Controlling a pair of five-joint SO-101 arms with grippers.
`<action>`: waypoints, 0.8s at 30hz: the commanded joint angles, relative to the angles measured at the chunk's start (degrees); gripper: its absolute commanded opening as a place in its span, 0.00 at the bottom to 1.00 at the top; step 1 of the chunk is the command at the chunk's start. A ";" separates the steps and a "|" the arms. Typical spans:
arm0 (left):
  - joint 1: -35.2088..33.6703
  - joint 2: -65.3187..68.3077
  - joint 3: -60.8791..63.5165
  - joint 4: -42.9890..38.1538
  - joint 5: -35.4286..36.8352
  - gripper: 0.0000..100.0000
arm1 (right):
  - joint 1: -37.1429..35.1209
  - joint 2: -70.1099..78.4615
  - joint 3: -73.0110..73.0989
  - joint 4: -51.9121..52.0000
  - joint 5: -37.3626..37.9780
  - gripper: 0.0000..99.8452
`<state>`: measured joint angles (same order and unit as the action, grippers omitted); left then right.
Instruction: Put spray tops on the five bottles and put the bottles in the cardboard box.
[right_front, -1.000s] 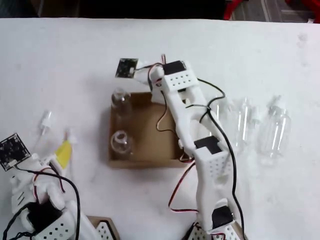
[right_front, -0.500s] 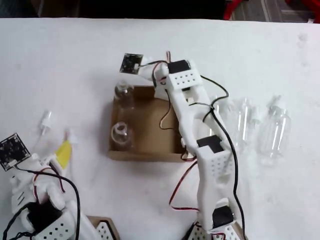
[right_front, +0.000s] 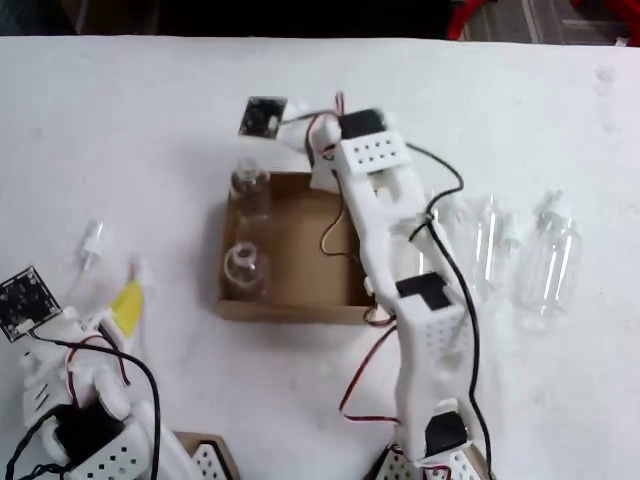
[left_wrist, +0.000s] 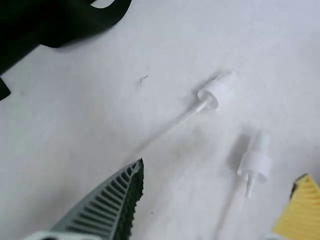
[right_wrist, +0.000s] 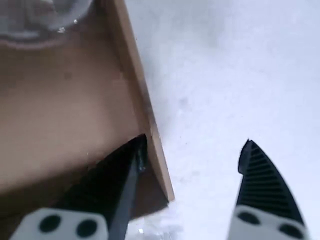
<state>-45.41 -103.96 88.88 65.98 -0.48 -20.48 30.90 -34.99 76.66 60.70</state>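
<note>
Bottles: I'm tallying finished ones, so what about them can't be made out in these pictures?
High view: whether the two bottles in the cardboard box are capped; clear and too small.
High view: one lying bottle, partly covered by the right arm.
Right wrist view: a bottle, cut off by the edge.

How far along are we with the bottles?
Done: two bottles stand in the box; I cannot tell if they have tops. In hand: nothing, the right claw is open astride the box wall. Left: three bottles lie beside the box, and two spray tops lie loose near the left claw.
</note>
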 joint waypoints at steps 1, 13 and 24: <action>0.22 -0.57 -0.35 -1.49 0.97 0.42 | 1.01 -9.36 -8.62 9.89 0.00 0.27; 0.13 -0.57 -0.35 -1.49 1.23 0.42 | 11.74 -36.09 -16.35 22.02 -16.26 0.17; 0.22 -0.57 1.23 -3.87 1.23 0.42 | 38.81 -68.18 -0.18 22.02 -34.37 0.04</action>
<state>-45.41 -103.96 89.76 65.80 -0.04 10.46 -29.85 -43.08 97.41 27.91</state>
